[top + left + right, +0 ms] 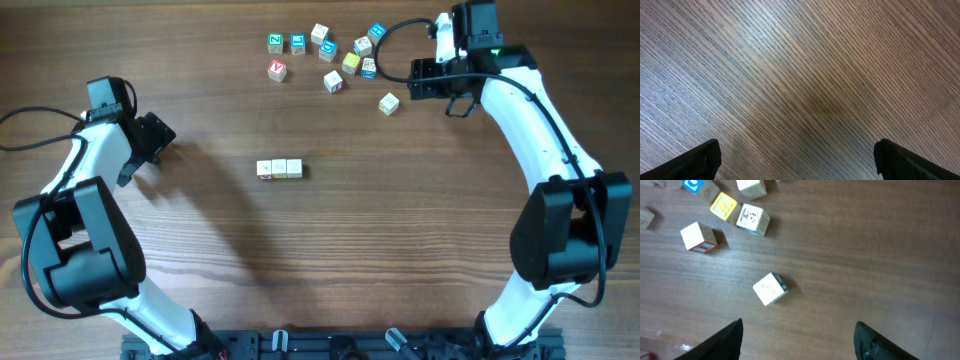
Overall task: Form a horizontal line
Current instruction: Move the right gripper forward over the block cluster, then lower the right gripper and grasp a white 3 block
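The horizontal line (279, 169) is a short row of three cream-white cubes set edge to edge, near the middle of the table. My left gripper (158, 136) hovers well to its left. The left wrist view shows the fingers (797, 145) open over bare wood. My right gripper (420, 80) is at the far right, beside a lone cream cube (388, 102). In the right wrist view that cube (770, 288) lies just ahead of the open, empty fingers (799, 325).
Several loose cubes (330, 52) with blue, green, red and yellow faces lie scattered at the far middle. The right wrist view shows a yellow-faced cube (724, 205), a picture cube (753, 218) and a red-edged cube (699, 236). A black cable (395, 40) loops near them.
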